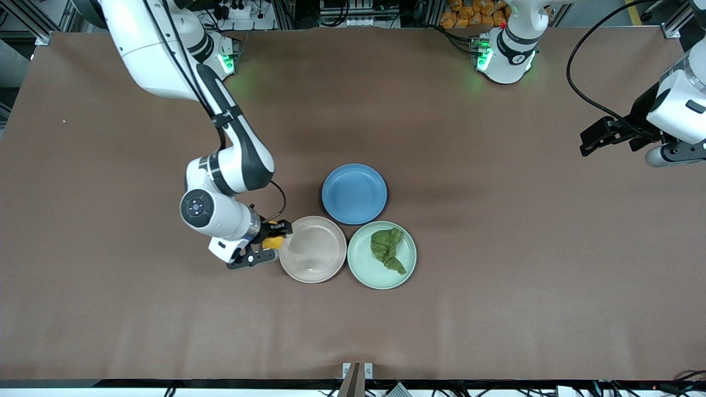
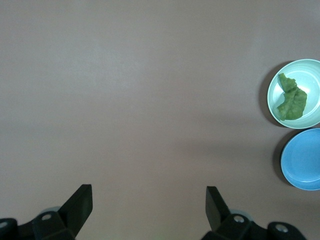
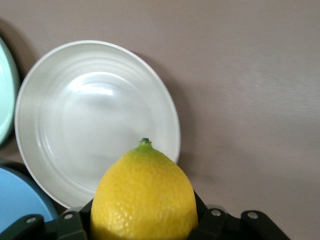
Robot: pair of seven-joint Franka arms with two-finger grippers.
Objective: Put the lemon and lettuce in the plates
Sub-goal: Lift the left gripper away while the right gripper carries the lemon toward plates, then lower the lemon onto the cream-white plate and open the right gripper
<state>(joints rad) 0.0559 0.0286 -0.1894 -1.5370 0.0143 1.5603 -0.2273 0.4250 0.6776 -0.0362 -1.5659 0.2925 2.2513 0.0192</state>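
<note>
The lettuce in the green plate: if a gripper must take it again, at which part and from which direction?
Probably the bunched, thicker top of the lettuce, taken from straight above. The leaf lies crumpled inside the mint green plate, whose raised rim likely blocks a sideways approach.

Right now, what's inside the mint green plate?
The lettuce leaf lies inside the mint green plate, crumpled, covering part of the bowl. Whatever sits under the leaf is hidden; nothing else shows in the plate.

Lettuce [image 1: 388, 249] lies in one plate [image 1: 361, 267], beside another plate [image 1: 313, 273].
</note>
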